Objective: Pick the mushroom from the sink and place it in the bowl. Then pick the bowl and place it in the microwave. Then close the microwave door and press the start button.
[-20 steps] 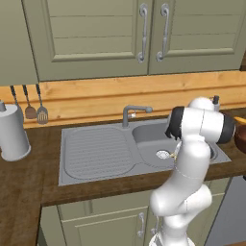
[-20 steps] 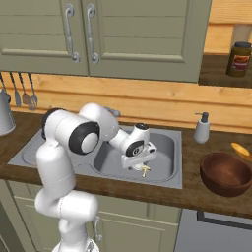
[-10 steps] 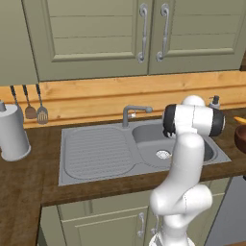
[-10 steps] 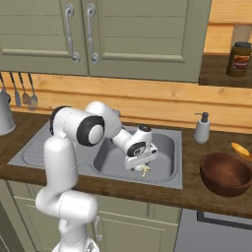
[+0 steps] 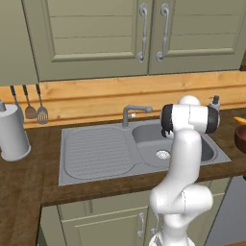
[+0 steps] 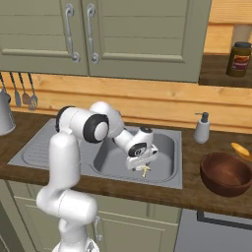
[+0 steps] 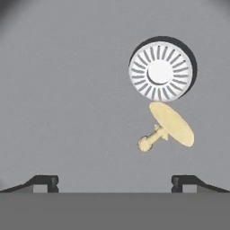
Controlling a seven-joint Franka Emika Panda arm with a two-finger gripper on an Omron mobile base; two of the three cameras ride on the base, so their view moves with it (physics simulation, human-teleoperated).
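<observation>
One deep basin is sitting in the grey sink (image 5: 96, 153), set in a dark wood counter (image 5: 29, 192) under green cupboards (image 5: 96, 38). You are looking at the gripper (image 7: 114, 182) hanging low in the basin, its tips wide apart and holding nothing. The mushroom (image 7: 168, 126) is lying on the sink floor just beside the round drain (image 7: 160, 71). The bowl (image 6: 225, 173) is sitting on the counter to the right.

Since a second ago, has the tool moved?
Yes. In the right base view the tool has shifted right, toward the sink's right wall, above the mushroom.
</observation>
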